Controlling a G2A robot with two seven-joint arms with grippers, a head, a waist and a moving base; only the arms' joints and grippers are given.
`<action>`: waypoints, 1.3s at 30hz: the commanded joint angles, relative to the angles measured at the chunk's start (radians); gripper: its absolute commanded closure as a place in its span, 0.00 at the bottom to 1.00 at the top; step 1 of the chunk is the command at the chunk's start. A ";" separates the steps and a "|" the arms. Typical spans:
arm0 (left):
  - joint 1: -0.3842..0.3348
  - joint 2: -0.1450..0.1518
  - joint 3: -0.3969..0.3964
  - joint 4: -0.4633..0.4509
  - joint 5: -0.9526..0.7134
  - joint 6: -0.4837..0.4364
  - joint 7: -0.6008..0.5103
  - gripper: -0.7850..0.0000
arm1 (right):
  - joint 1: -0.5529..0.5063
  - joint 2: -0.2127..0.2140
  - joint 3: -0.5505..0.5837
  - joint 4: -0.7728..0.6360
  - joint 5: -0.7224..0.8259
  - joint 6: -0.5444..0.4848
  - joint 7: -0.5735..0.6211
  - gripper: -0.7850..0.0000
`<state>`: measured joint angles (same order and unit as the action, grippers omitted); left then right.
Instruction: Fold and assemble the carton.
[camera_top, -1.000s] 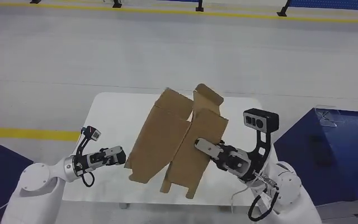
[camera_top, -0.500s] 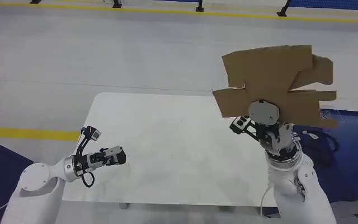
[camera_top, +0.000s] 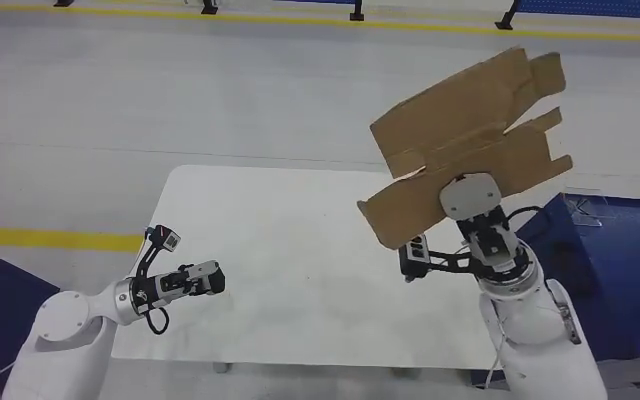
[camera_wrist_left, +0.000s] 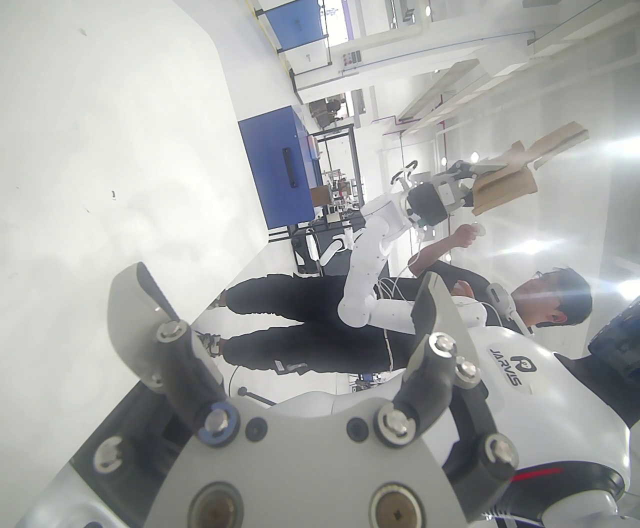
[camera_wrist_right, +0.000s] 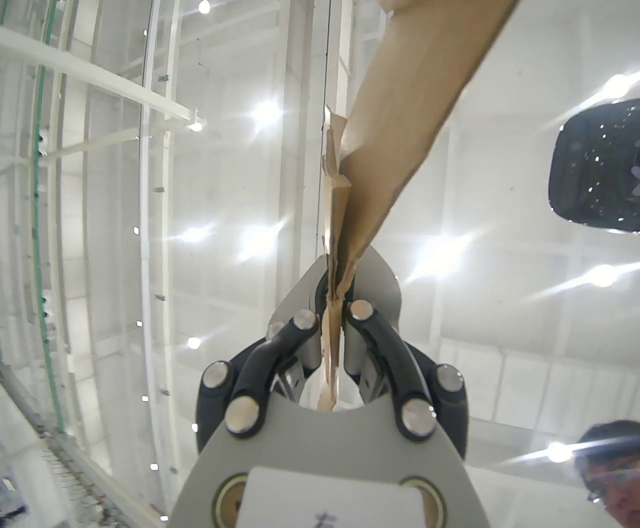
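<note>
Near left corner of table (camera_top: 300, 260), left gripper (camera_top: 212, 277): jaws spread wide, nothing held, well above the bare top.
Right side, right gripper (camera_wrist_right: 337, 285): clamped tight on one edge of the carton, raised well off the table.
Carton (camera_top: 470, 130): flat, unfolded blank, held aloft and tilted above the table's far right corner; touches nothing but the right gripper.
Step in hand: judged to be lifting and presenting the blank; no panel erected yet.
Next move: probably calls for lowering the carton within the left gripper's reach, so one holds while the other opens a panel.
View difference: the right wrist view shows cardboard layers pinched between the jaws; the top view shows the flap outline instead.
</note>
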<state>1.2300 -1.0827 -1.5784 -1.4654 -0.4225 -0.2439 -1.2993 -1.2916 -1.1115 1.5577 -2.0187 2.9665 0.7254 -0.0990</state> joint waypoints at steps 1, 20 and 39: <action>0.000 0.000 0.000 0.000 0.000 0.000 0.000 0.00 | 0.009 -0.002 0.086 -0.023 -0.275 0.004 0.078 1.00; 0.000 0.000 0.000 0.000 0.000 0.000 0.000 0.00 | 0.066 0.027 -0.048 0.207 -2.184 -0.344 1.087 1.00; 0.000 0.000 0.000 0.000 0.000 0.000 0.000 0.00 | 0.285 0.022 -0.189 0.535 -2.316 -0.514 1.249 1.00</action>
<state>1.2300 -1.0827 -1.5784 -1.4654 -0.4225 -0.2439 -1.2993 -1.0068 -1.0896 1.3691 -1.4836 0.6509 0.2119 1.1495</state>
